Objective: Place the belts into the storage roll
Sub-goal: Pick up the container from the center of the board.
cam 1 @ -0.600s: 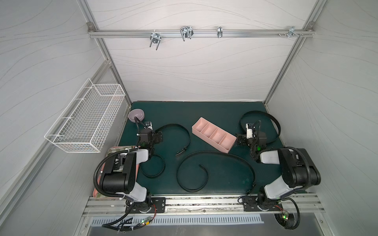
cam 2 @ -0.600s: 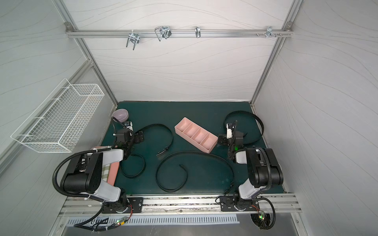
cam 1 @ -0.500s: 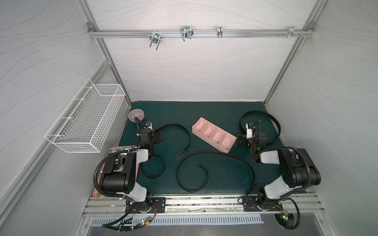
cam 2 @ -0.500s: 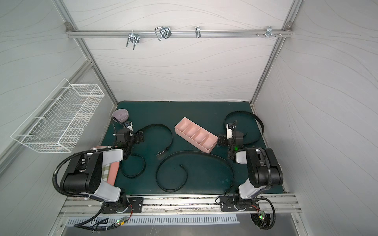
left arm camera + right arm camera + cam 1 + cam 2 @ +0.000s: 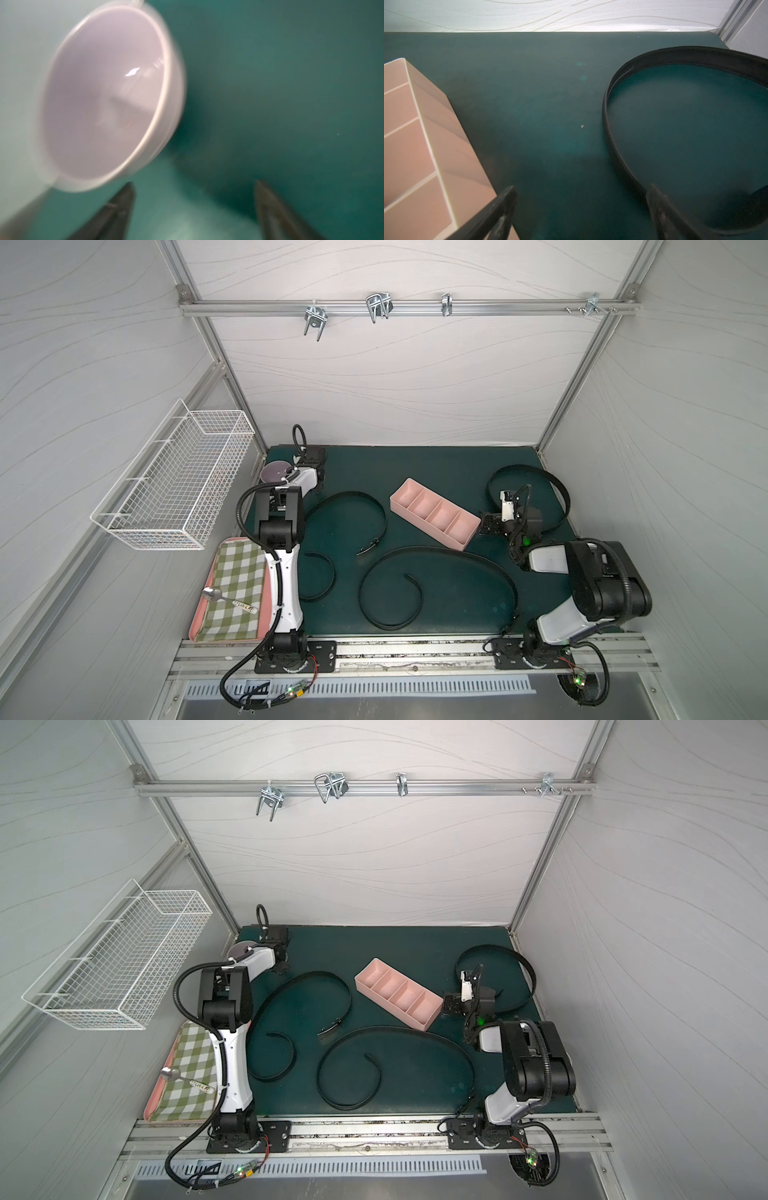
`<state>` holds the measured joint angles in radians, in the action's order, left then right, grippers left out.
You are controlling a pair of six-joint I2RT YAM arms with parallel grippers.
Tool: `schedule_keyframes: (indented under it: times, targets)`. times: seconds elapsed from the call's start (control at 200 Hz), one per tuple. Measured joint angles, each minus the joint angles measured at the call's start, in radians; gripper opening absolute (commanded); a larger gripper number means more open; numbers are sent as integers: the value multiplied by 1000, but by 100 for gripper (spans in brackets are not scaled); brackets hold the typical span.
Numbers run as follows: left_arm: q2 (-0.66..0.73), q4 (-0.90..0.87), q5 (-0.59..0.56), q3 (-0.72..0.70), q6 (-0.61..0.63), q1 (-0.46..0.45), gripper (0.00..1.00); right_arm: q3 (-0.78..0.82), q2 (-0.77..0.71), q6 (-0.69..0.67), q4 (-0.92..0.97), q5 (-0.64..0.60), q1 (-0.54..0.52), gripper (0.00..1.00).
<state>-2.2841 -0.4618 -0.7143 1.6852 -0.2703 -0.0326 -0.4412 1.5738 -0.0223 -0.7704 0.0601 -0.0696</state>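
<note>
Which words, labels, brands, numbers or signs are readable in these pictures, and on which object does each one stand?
No text can be read in any view.
Spoon handle, lying on the checked cloth: small coloured marks, perhaps a print or label, too small to read.
Storage roll: plain pink, no marking shows.

Black belts [image 5: 353, 493], pale-pink storage roll [image 5: 444, 514]

Robot lab cell: alu frame [image 5: 407, 308], white panel walls [image 5: 374, 377], green mat [image 5: 415, 464].
</note>
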Motion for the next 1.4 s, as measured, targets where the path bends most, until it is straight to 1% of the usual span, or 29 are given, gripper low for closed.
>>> schedule_keyframes:
  times: [0.045, 0.09, 0.145, 0.205, 0.245, 0.3, 0.345, 0.43, 0.45, 0.515, 0.59, 0.645, 0.745, 0.845, 0.94, 0.99, 1.07, 1.15, 1.195, 1.275, 1.335, 1.4]
  targets:
    - [31, -36, -103, -52, -46, -29, 99, 0, 0, 0, 0, -1, 0, 99]
    - [68, -79, -167, -107, -77, -52, 99, 0, 0, 0, 0, -1, 0, 99]
    - [117, -109, -212, -182, -79, -79, 99, 0, 0, 0, 0, -3, 0, 99]
    - [177, -110, -227, -259, -62, -93, 99, 0, 0, 1, 0, -4, 0, 99]
    - [234, -89, -217, -316, -28, -100, 100, 0, 0, 3, 0, -10, -1, 99]
    - [347, -39, -170, -409, 40, -113, 100, 1, 0, 3, -5, -39, -16, 99]
    - [477, 11, -126, -495, 79, -124, 100, 3, -6, 1, -6, -73, -32, 99]
    - [745, 91, -56, -609, 104, -158, 100, -2, -48, -21, 35, -147, -85, 99]
    - [812, 110, -42, -625, 106, -166, 100, -3, -62, -27, 48, -161, -98, 99]
    - [968, 156, 7, -639, 117, -186, 100, -16, -126, -48, 94, -220, -146, 99]
    - [1068, 183, 40, -616, 114, -186, 100, -28, -227, -31, 148, -275, -187, 99]
    - [1099, 171, 54, -594, 86, -186, 100, -68, -304, 9, 244, -306, -198, 99]
    - [1131, 116, 105, -566, 34, -185, 100, -223, -387, 91, 446, -357, -204, 99]
    - [1185, 104, 205, -591, 30, -185, 99, -351, -418, 186, 633, -394, -232, 99]
    - [1261, 83, 280, -627, 26, -185, 99, -463, -414, 292, 867, -386, -246, 99]
    - [1292, 62, 343, -627, 36, -185, 100, -501, -413, 335, 974, -372, -246, 99]
    - [1315, 37, 432, -620, 43, -185, 99, -533, -422, 393, 1128, -340, -246, 99]
    - [1312, 6, 501, -614, 37, -185, 99, -535, -449, 419, 1257, -282, -225, 99]
    - [1308, -15, 536, -614, 31, -185, 99, -536, -467, 428, 1326, -235, -200, 99]
    - [1304, -53, 584, -616, 18, -185, 99, -536, -497, 439, 1419, -139, -122, 99]
    - [1306, -69, 624, -624, 10, -185, 99, -536, -505, 442, 1476, -76, -77, 96]
    - [1312, -76, 690, -642, 1, -185, 99, -536, -499, 444, 1517, -16, -70, 94]
